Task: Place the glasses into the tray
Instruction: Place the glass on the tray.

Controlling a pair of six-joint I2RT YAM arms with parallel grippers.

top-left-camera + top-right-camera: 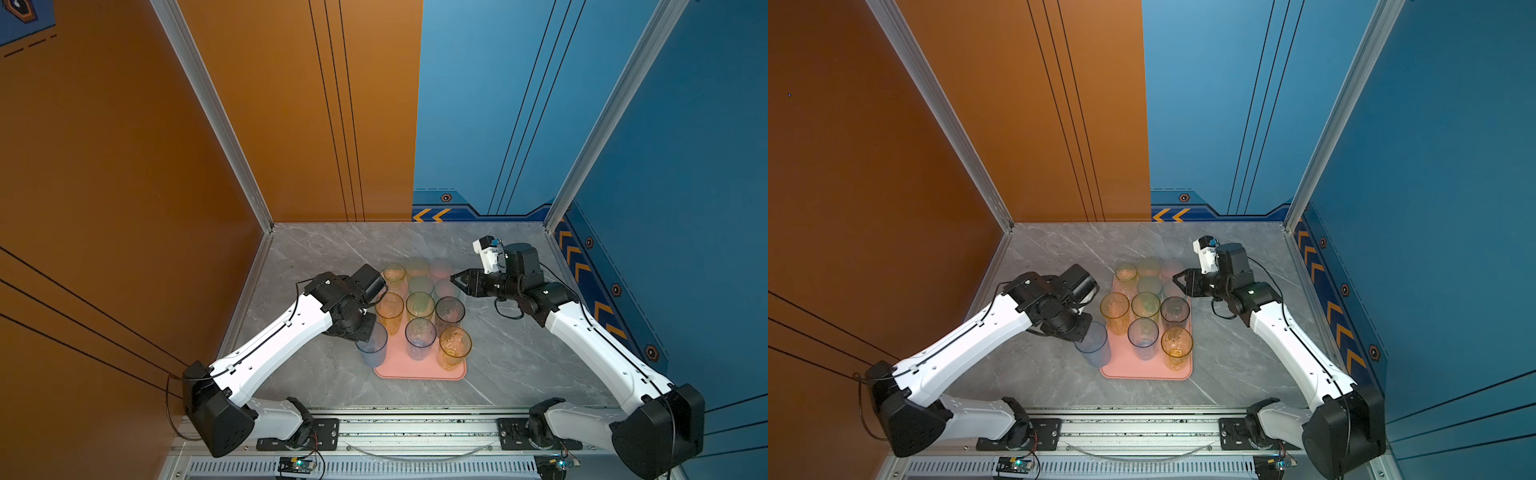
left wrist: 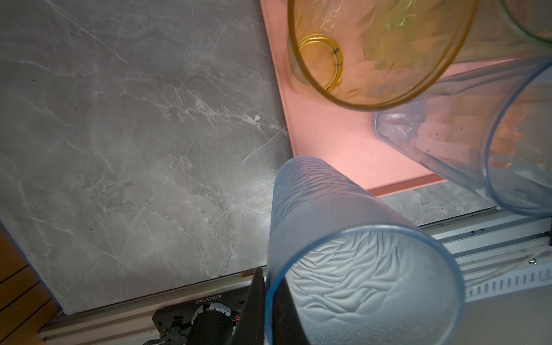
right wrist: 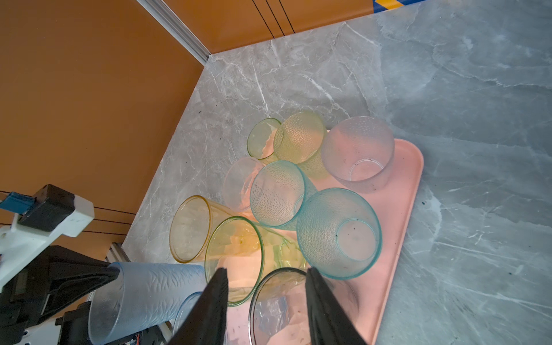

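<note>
We stand in a robotics lab cell: orange wall [image 1: 124, 166], blue wall [image 1: 478, 104], aluminium posts [image 1: 216, 116], marbled surface [image 1: 332, 249], mounting rail [image 1: 415, 430].

L arm [image 1: 270, 345]: base at near-L corner of bench [image 1: 507, 365]; white link raised, extended diagonally toward bench ctr. L wrist [image 1: 345, 299]: bent downward. L pincer [image 2: 266, 286]: points down, mostly hidden under wrist in both top views. Jaws clamped on rim of blue glass [image 1: 372, 347], w/ one finger [image 2: 254, 298] outside the wall, the other inside.

R arm [image 1: 602, 345]: base at near-R corner; link raised, extended diagonally toward far edge. R wrist [image 1: 519, 282]: approx. level, turned toward L edge. R pincer [image 1: 454, 277]: above bench, clear of surface. Jaws part-way apart, fingers [image 3: 219, 298] gripping nothing.
</note>
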